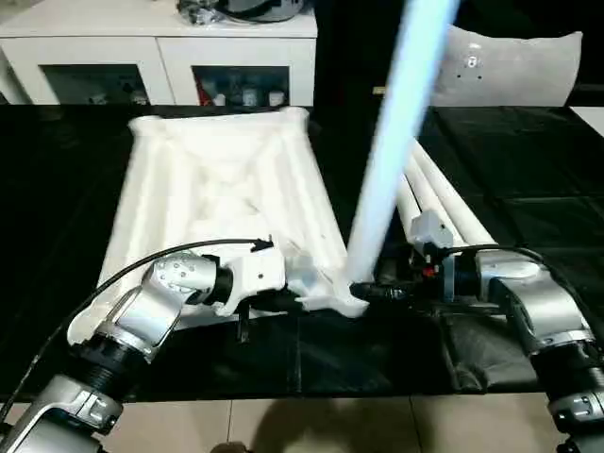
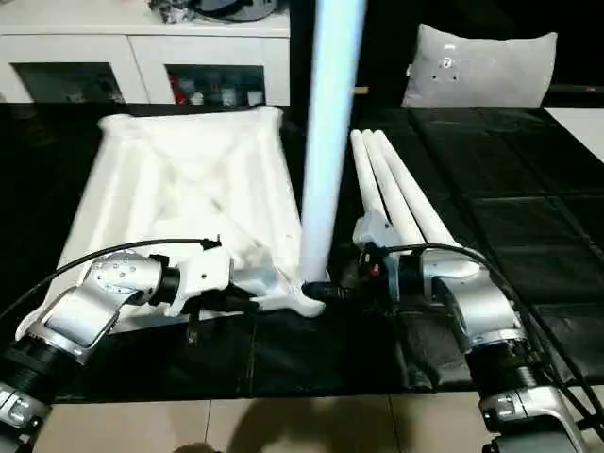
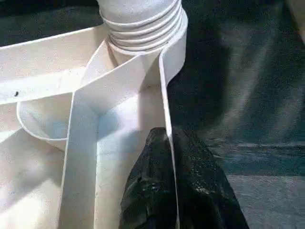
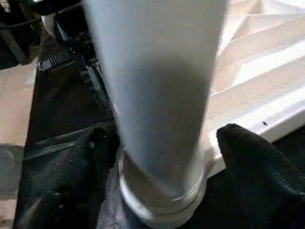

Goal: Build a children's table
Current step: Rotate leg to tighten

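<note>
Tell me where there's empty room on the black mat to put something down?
The black mat is bare on the robot's right, between the three spare legs and the mat's edge below the grey cushion. A bare strip runs along the near edge, in front of both arms. It is crowded at the table top's near corner, where both grippers meet the standing leg.

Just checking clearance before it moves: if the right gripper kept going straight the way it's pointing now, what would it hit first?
Almost certainly the upright table leg. It stands between the right gripper's two black fingers, seated in the tabletop's near corner socket. Beyond it lies the tabletop's ribbed underside.
</note>
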Tool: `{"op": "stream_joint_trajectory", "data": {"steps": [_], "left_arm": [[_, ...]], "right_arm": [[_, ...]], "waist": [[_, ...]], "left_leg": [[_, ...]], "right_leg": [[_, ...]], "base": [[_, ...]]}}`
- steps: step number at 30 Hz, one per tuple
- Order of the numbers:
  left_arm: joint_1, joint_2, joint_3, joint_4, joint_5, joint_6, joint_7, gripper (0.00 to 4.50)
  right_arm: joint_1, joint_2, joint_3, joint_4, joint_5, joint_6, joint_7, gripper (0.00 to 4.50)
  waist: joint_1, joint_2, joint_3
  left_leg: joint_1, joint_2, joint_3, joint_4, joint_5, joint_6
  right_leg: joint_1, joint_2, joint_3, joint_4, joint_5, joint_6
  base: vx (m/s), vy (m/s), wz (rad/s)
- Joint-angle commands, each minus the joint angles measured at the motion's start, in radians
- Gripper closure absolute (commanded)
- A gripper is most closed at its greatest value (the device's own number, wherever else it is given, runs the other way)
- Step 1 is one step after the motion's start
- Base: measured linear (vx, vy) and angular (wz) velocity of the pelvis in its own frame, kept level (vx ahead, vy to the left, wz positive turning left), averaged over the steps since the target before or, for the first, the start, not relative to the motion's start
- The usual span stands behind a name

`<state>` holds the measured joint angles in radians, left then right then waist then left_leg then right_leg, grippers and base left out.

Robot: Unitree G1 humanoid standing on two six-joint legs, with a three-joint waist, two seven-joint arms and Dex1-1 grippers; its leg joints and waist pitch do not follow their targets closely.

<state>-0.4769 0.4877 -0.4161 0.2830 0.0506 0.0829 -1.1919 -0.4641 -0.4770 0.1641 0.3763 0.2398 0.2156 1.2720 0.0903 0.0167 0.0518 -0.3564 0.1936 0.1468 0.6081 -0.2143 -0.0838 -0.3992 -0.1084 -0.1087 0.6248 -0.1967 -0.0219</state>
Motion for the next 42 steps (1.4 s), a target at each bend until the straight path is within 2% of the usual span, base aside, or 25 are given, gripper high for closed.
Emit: {"op": "stream_joint_trajectory", "data": {"steps": [1,11,14,15,17,19,20,21,24,25,26,27,29,30,31,32,33,34,35,36,37,38,39,41,42], "left_arm": [[0.009,0.009,-0.083,0.018,0.024,-0.018,-0.063,4.5],[0.011,0.011,-0.076,0.035,0.026,-0.033,-0.081,4.5],[0.021,0.013,-0.066,0.033,0.013,-0.022,-0.078,4.5],[0.033,0.011,-0.052,0.02,-0.003,0.004,-0.071,4.5],[0.04,0.008,-0.044,0.011,-0.011,0.022,-0.063,4.5],[0.072,-0.023,0.0,-0.052,-0.044,0.148,0.01,4.5],[0.072,-0.023,0.0,-0.052,-0.044,0.148,0.01,4.5],[0.086,-0.046,0.021,-0.084,-0.055,0.223,0.058,4.5],[0.098,-0.108,0.056,-0.124,-0.059,0.335,0.164,4.5],[0.102,-0.156,0.077,-0.143,-0.067,0.396,0.23,4.5],[0.102,-0.19,0.088,-0.149,-0.073,0.426,0.266,4.5],[0.103,-0.213,0.095,-0.153,-0.077,0.446,0.291,4.5],[0.093,-0.271,0.117,-0.142,-0.077,0.479,0.359,4.5],[0.071,-0.347,0.151,-0.112,-0.06,0.5,0.467,4.5],[0.052,-0.39,0.178,-0.086,-0.053,0.502,0.539,4.5],[0.052,-0.39,0.178,-0.086,-0.053,0.502,0.539,4.5],[0.013,-0.444,0.225,-0.028,-0.045,0.476,0.659,4.5],[0.0,-0.466,0.245,-0.011,-0.038,0.471,0.71,4.5],[-0.004,-0.468,0.248,-0.006,-0.036,0.468,0.718,4.5],[-0.031,-0.488,0.265,0.019,-0.019,0.456,0.774,4.5],[-0.037,-0.49,0.266,0.019,-0.012,0.458,0.782,4.5],[-0.042,-0.485,0.258,0.019,-0.006,0.462,0.774,4.5],[-0.037,-0.469,0.238,0.012,0.009,0.47,0.753,4.5],[-0.035,-0.462,0.232,0.01,0.014,0.471,0.746,4.5],[-0.029,-0.455,0.226,0.006,0.019,0.473,0.734,4.5]], "right_arm": [[-0.02,-0.002,0.004,0.006,0.014,0.015,0.036,1.18],[-0.016,-0.015,0.018,0.005,0.032,0.051,0.084,2.11],[-0.004,-0.006,0.012,-0.004,0.039,0.067,0.093,2.16],[0.006,0.003,0.008,-0.02,0.053,0.088,0.089,2.38],[0.011,0.011,0.006,-0.029,0.056,0.099,0.075,2.45],[0.014,0.078,0.005,-0.042,0.015,0.137,-0.089,2.47],[0.014,0.078,0.005,-0.042,0.015,0.137,-0.09,2.5],[0.008,0.127,-0.004,-0.034,0.003,0.16,-0.186,2.52],[-0.008,0.217,-0.033,-0.006,-0.005,0.194,-0.337,2.53],[-0.016,0.269,-0.047,0.011,-0.015,0.206,-0.424,2.53],[-0.021,0.297,-0.054,0.027,-0.023,0.209,-0.473,2.53],[-0.024,0.316,-0.059,0.038,-0.03,0.211,-0.508,2.53],[-0.035,0.355,-0.075,0.073,-0.041,0.212,-0.589,2.54],[-0.052,0.402,-0.101,0.124,-0.062,0.195,-0.712,2.54],[-0.062,0.427,-0.121,0.153,-0.07,0.186,-0.792,2.54],[-0.062,0.427,-0.121,0.153,-0.07,0.186,-0.792,2.54],[-0.076,0.454,-0.147,0.187,-0.073,0.158,-0.873,2.54],[-0.079,0.465,-0.157,0.194,-0.08,0.147,-0.898,1.98],[-0.079,0.468,-0.159,0.194,-0.078,0.142,-0.899,1.98],[-0.081,0.488,-0.183,0.189,-0.066,0.117,-0.905,1.84],[-0.08,0.495,-0.191,0.18,-0.062,0.113,-0.903,1.84],[-0.076,0.495,-0.194,0.169,-0.057,0.109,-0.89,1.78],[-0.067,0.487,-0.192,0.148,-0.056,0.108,-0.871,1.67],[-0.064,0.483,-0.191,0.141,-0.056,0.105,-0.865,1.46],[-0.055,0.468,-0.182,0.13,-0.07,0.105,-0.861,1.41]], "waist": [[-0.003,-0.012,-0.065],[-0.003,-0.015,-0.067],[-0.003,-0.017,-0.066],[-0.003,-0.018,-0.066],[-0.003,-0.02,-0.066],[-0.009,-0.018,-0.062],[-0.009,-0.018,-0.062],[-0.016,-0.017,-0.059],[-0.036,-0.019,-0.054],[-0.041,-0.02,-0.051],[-0.053,-0.024,-0.049],[-0.057,-0.024,-0.049],[-0.062,-0.023,-0.05],[-0.062,-0.021,-0.052],[-0.068,-0.02,-0.052],[-0.065,-0.021,-0.053],[-0.063,-0.02,-0.054],[-0.06,-0.021,-0.055],[-0.057,-0.023,-0.057],[-0.05,-0.013,-0.06],[-0.049,-0.013,-0.063],[-0.048,-0.015,-0.068],[-0.046,-0.005,-0.07],[-0.048,-0.01,-0.072],[-0.047,-0.007,-0.077]], "left_leg": [[-0.007,0.032,0.009,-0.073,-0.095,0.086],[-0.006,0.032,0.01,-0.073,-0.087,0.077],[-0.007,0.032,0.01,-0.074,-0.087,0.078],[-0.007,0.031,0.011,-0.074,-0.086,0.074],[-0.007,0.032,0.011,-0.075,-0.084,0.072],[-0.006,0.033,0.012,-0.08,-0.091,0.055],[-0.006,0.033,0.012,-0.08,-0.091,0.055],[-0.004,0.029,0.012,-0.084,-0.133,0.035],[-0.006,0.028,0.009,-0.089,-0.185,0.005],[-0.004,0.023,0.006,-0.089,-0.217,-0.002],[-0.004,0.022,0.005,-0.089,-0.232,-0.009],[-0.003,0.017,0.004,-0.087,-0.242,-0.012],[-0.001,0.017,0.002,-0.086,-0.249,-0.006],[0.0,0.018,0.003,-0.087,-0.243,-0.004],[-0.002,0.022,0.005,-0.089,-0.23,-0.004],[0.003,0.019,0.006,-0.088,-0.232,-0.006],[0.005,0.017,0.009,-0.088,-0.227,0.003],[0.006,0.018,0.011,-0.087,-0.223,0.009],[0.005,0.017,0.012,-0.087,-0.213,0.013],[0.007,0.019,0.013,-0.087,-0.201,0.02],[0.005,0.02,0.013,-0.086,-0.189,0.023],[-0.004,0.024,0.011,-0.086,-0.154,0.032],[-0.007,0.024,0.01,-0.083,-0.113,0.04],[-0.012,0.022,0.012,-0.08,-0.082,0.052],[-0.014,0.021,0.012,-0.074,-0.027,0.068]], "right_leg": [[0.062,-0.045,0.055,-0.071,-0.151,-0.23],[0.061,-0.043,0.057,-0.071,-0.157,-0.22],[0.062,-0.043,0.057,-0.071,-0.16,-0.218],[0.062,-0.043,0.057,-0.071,-0.167,-0.216],[0.062,-0.043,0.058,-0.071,-0.165,-0.215],[0.06,-0.044,0.059,-0.073,-0.189,-0.208],[0.06,-0.044,0.059,-0.073,-0.189,-0.208],[0.059,-0.042,0.059,-0.083,-0.276,-0.181],[0.057,-0.042,0.059,-0.091,-0.382,-0.148],[0.053,-0.041,0.054,-0.105,-0.464,-0.118],[0.05,-0.04,0.054,-0.108,-0.505,-0.103],[0.049,-0.041,0.052,-0.116,-0.55,-0.081],[0.045,-0.04,0.051,-0.124,-0.558,-0.071],[0.045,-0.039,0.052,-0.123,-0.543,-0.072],[0.043,-0.035,0.053,-0.121,-0.495,-0.088],[0.042,-0.032,0.052,-0.123,-0.476,-0.091],[0.041,-0.031,0.054,-0.122,-0.455,-0.096],[0.04,-0.029,0.055,-0.122,-0.437,-0.098],[0.042,-0.029,0.056,-0.12,-0.421,-0.099],[0.04,-0.028,0.06,-0.118,-0.376,-0.108],[0.041,-0.028,0.062,-0.113,-0.342,-0.115],[0.05,-0.028,0.061,-0.102,-0.272,-0.131],[0.053,-0.028,0.061,-0.094,-0.198,-0.152],[0.058,-0.028,0.061,-0.088,-0.133,-0.169],[0.063,-0.03,0.061,-0.078,-0.05,-0.197]], "base": [[0.0,0.0,0.0],[0.0,0.0,0.0],[0.0,0.0,0.0],[0.0,0.0,0.0],[0.0,0.0,0.0],[0.0,0.0,0.0],[0.0,0.0,0.0],[0.0,0.0,0.0],[0.0,0.0,0.0],[0.0,0.0,0.0],[0.0,0.0,0.0],[0.0,0.0,0.0],[0.0,0.0,0.0],[0.0,0.0,0.0],[0.0,0.0,0.0],[0.0,0.0,0.0],[0.0,0.0,0.0],[0.0,0.0,0.0],[0.0,0.0,0.0],[0.0,0.0,0.0],[0.0,0.0,0.0],[0.0,0.0,0.0],[0.0,0.0,0.0],[0.0,0.0,0.0],[0.0,0.0,0.0]]}}
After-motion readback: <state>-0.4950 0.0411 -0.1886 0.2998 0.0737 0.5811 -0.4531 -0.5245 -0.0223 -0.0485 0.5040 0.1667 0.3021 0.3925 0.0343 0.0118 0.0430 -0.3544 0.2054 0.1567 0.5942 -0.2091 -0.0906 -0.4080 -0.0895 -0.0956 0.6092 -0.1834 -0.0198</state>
